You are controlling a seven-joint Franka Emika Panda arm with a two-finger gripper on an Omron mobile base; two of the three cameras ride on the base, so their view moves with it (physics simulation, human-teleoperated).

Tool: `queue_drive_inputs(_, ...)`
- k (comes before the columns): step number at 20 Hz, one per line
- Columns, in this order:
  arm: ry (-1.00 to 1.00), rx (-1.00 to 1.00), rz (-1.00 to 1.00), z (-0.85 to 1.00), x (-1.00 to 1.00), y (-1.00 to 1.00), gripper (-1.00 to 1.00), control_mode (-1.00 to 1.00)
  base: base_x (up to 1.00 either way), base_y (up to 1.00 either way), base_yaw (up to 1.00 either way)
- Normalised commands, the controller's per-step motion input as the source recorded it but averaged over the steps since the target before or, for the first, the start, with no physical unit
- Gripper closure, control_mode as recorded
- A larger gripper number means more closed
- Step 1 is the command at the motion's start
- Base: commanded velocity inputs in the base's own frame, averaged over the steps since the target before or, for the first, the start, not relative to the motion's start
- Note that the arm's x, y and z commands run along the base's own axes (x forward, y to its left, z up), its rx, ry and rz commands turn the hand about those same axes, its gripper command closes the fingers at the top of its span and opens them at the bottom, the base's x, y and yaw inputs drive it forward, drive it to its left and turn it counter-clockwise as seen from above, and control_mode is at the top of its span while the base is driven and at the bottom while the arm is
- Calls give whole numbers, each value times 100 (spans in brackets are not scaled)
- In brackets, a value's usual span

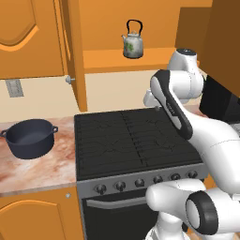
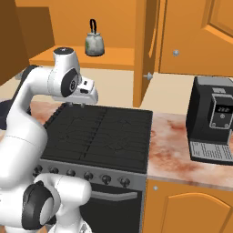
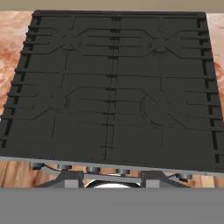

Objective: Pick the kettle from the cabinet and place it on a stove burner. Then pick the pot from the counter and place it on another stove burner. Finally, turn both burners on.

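The small whitish kettle (image 1: 133, 44) (image 2: 94, 43) stands upright on the shelf of the open orange cabinet (image 1: 117, 59) (image 2: 68, 57). On the marbled counter (image 1: 42, 171), left of the stove, sits the dark pot (image 1: 30, 137). The black burners (image 1: 131, 136) (image 2: 100, 132) (image 3: 113, 87) are bare. My gripper (image 1: 157, 108) (image 2: 75, 105) (image 3: 111, 178) hovers above the front edge of the cooktop, pointing down, well below the kettle. It is open, with nothing between its fingers.
The cabinet door (image 1: 75, 51) (image 2: 145, 45) stands swung open beside the shelf. A row of round dark knobs (image 1: 140, 182) (image 2: 86, 175) lines the range front. A black coffee machine (image 2: 214, 118) occupies the counter (image 2: 170, 145) right of the stove.
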Motion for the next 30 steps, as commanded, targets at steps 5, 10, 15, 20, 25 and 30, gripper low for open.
queue_drive_inputs(5, -5, 0, 0, 0, -1, 0, -100, -100, 0, 0, 0)
queue_drive_inputs(10, -13, -1, 0, 3, 0, 0, -100, -100, 0, 0, 0)
queue_drive_inputs(15, -20, -2, 0, 7, -4, 0, -100, -100, 0, 0, 0)
queue_drive_inputs(20, -22, -1, 0, 20, -7, 0, -100, -100, 0, 0, 0)
queue_drive_inputs(25, -21, 0, 0, 27, -1, 0, -100, -100, 0, 0, 0)
queue_drive_inputs(30, -13, 0, 0, 18, 0, 0, -100, -100, 0, 0, 0)
